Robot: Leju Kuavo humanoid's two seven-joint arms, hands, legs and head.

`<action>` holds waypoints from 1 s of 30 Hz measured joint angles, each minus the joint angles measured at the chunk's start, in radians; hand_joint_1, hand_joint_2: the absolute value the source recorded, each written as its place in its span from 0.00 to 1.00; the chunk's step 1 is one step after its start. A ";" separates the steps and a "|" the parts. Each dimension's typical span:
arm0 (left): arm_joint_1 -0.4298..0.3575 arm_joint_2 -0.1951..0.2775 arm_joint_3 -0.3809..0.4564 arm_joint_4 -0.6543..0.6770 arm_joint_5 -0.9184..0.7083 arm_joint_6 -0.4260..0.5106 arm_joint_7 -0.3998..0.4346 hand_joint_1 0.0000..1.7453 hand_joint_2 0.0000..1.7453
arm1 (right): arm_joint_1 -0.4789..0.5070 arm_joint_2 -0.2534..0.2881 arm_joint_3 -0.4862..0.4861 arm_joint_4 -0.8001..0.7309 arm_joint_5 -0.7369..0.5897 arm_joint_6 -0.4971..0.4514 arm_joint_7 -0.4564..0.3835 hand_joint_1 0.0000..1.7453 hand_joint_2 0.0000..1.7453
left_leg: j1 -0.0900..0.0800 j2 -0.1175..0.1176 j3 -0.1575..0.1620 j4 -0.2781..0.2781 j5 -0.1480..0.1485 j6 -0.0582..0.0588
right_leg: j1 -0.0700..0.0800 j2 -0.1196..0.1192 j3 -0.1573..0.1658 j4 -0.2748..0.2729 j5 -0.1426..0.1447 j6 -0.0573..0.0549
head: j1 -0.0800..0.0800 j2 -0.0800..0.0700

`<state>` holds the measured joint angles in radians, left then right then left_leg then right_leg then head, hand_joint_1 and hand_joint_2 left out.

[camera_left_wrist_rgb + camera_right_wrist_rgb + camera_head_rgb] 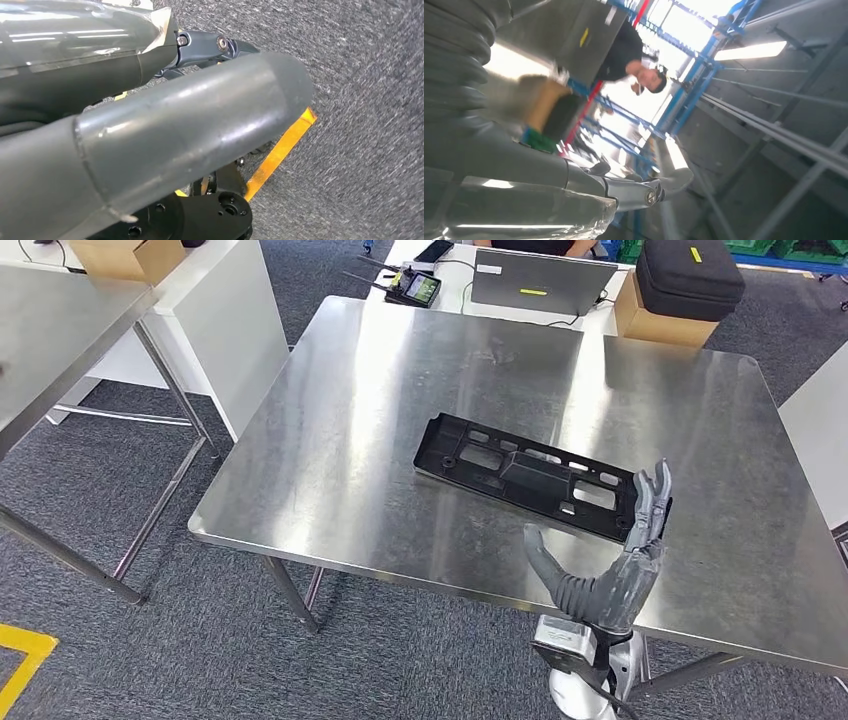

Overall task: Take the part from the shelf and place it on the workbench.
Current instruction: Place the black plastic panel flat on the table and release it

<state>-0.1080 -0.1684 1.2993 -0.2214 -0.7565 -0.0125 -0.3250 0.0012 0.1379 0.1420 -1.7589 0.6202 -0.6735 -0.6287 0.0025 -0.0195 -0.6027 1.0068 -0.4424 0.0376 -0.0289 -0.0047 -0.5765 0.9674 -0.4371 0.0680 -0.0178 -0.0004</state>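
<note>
Black part (540,476) lies flat on steel worktop (350,430), approx mid-surface, long axis running diagonally. Right robot hand (612,555) raised just beside part's near-right end, fingers pointing up, close together and slightly curled, thumb out wide; holds nothing, not gripping part. Forearm comes up from below worktop's near edge. Left robot hand (150,140) hangs over carpet; fingers hidden, can't tell grip.
</note>
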 joint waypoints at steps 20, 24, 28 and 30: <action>-0.007 -0.008 0.052 0.000 0.054 0.044 0.057 0.00 0.00 | 0.102 0.030 0.027 -0.068 -0.256 0.257 -0.014 0.00 1.00 | -0.016 0.001 0.002 0.002 0.000 0.024 | -0.014 0.002 0.013 -0.002 0.006 0.020 | -0.001 0.000; -0.012 -0.023 0.071 0.000 0.081 0.065 0.053 0.00 0.00 | 0.111 0.036 0.004 -0.066 -0.290 0.293 -0.015 0.00 1.00 | -0.012 0.009 0.000 -0.010 0.018 0.046 | -0.012 0.004 -0.044 0.146 -0.093 -0.004 | 0.005 0.000; -0.012 -0.032 0.085 0.000 0.098 0.067 0.052 0.00 0.00 | 0.120 0.036 -0.019 -0.051 -0.308 0.315 -0.025 0.00 1.00 | -0.024 0.012 -0.022 -0.009 0.034 0.050 | 0.008 0.004 -0.075 0.296 -0.170 -0.013 | 0.007 0.000; -0.013 -0.034 0.090 0.000 0.104 0.068 0.052 0.00 0.00 | 0.122 0.037 -0.026 -0.045 -0.309 0.320 -0.031 0.00 1.00 | -0.027 0.012 -0.031 -0.009 0.044 0.047 | 0.017 0.004 0.023 0.157 -0.135 -0.012 | 0.007 0.000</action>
<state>-0.1214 -0.2026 1.3897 -0.2216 -0.6520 0.0551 -0.2728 0.1228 0.1748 0.1161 -1.8038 0.3112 -0.3539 -0.6599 -0.0245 -0.0079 -0.6334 0.9982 -0.3981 0.0842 -0.0114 -0.0005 -0.5538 1.1241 -0.5722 0.0565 -0.0104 -0.0002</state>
